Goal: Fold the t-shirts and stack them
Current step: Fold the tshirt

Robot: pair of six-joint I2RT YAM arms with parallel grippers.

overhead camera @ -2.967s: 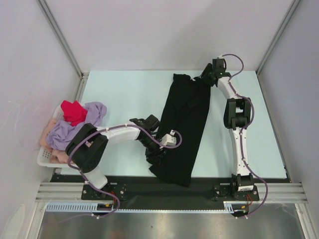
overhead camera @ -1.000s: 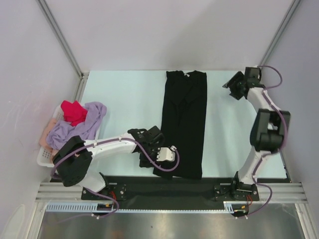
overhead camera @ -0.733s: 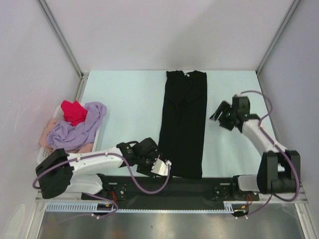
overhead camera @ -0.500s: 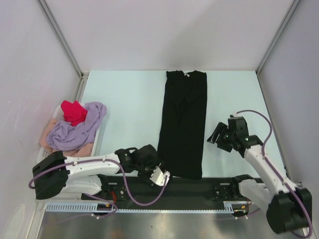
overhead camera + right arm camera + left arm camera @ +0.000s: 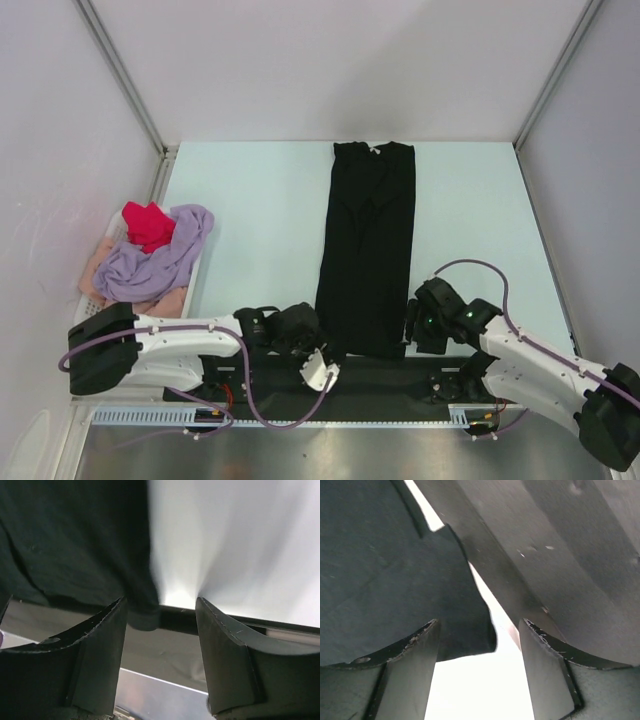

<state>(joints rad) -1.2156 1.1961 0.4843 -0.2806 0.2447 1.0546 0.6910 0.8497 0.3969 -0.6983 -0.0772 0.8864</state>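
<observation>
While basket [image 5: 90, 310] sits apart, black t-shirt [image 5: 368, 250] seems flat.

The left gripper [image 5: 479, 626] stands with its fingers apart at the lower edge of the frame. The black t-shirt [image 5: 380, 570] fills the upper left, its corner hanging between them over a bright diagonal strip of bench [image 5: 480, 690].

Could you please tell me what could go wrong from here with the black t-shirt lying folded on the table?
1. The black t-shirt ends right at the table's near edge, so the open left tool and right tool, one at each hem corner, might strike the edge or miss the cloth.
2. The left wrist view shows overlapping layers at its corner; pinching only the top one could undo the lengthwise fold.
</observation>
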